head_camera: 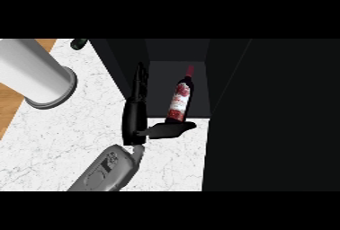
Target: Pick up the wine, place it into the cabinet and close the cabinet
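The wine bottle (181,95), dark glass with a red and white label, stands upright just in front of the open black cabinet (266,112). My left hand (135,117) is just left of the bottle and open. Its fingers (139,83) point straight up along the edge of the cabinet's left door panel (114,60). Its thumb (169,130) is spread to the right, just in front of the bottle's base. The hand holds nothing. My right hand shows nowhere.
A large grey cylinder (34,74) stands on the white marble counter (60,139) at the upper left. A wooden strip (8,105) runs along the counter's left edge. A small dark object (79,43) lies at the top left.
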Available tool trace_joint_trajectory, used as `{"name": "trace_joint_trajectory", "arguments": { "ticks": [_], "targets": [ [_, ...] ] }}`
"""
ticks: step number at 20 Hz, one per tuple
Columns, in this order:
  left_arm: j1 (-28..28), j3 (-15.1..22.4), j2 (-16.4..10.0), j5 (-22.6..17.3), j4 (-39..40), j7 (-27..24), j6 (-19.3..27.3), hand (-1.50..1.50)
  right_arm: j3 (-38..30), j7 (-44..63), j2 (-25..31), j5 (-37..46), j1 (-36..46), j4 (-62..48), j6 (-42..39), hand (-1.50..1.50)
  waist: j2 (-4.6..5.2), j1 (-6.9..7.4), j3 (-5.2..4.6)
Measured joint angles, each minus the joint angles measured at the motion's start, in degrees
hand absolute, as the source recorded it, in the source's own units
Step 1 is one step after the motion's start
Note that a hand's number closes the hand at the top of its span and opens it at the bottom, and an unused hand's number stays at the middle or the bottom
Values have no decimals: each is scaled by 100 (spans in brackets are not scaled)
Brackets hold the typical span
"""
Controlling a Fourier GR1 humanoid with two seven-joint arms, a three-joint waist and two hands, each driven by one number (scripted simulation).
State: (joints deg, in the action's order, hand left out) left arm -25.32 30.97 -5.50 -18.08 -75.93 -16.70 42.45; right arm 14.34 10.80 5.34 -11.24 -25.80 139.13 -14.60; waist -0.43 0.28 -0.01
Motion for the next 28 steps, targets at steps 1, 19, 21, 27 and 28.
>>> {"name": "trace_joint_trajectory", "arguments": {
  "ticks": [1, 19, 21, 27, 28],
  "targets": [
    [185, 65, -96, 25, -224, 20, -57, -150, -25, 30, 34, 8, 21, 7, 0, -150, 2, 1, 0],
    [2695, -367, -2110, -686, -3118, -1, -1942, 150, -23, 11, 866, 134, -142, 44, -764, 150, 19, -28, -8],
    [2859, -490, -2241, -814, -3235, -44, -2190, 150, -32, -52, 988, 155, -95, 32, -902, 150, 16, -24, -16],
    [3357, -1032, -2562, -1172, -3408, -239, -2925, 150, -117, -219, 1055, 159, -182, 67, -1017, 150, 19, -34, -21],
    [3394, -1160, -2607, -1253, -3423, -239, -3028, 150, -56, -224, 1033, 162, -174, 68, -1019, 150, 22, -34, -20]
  ]
}}
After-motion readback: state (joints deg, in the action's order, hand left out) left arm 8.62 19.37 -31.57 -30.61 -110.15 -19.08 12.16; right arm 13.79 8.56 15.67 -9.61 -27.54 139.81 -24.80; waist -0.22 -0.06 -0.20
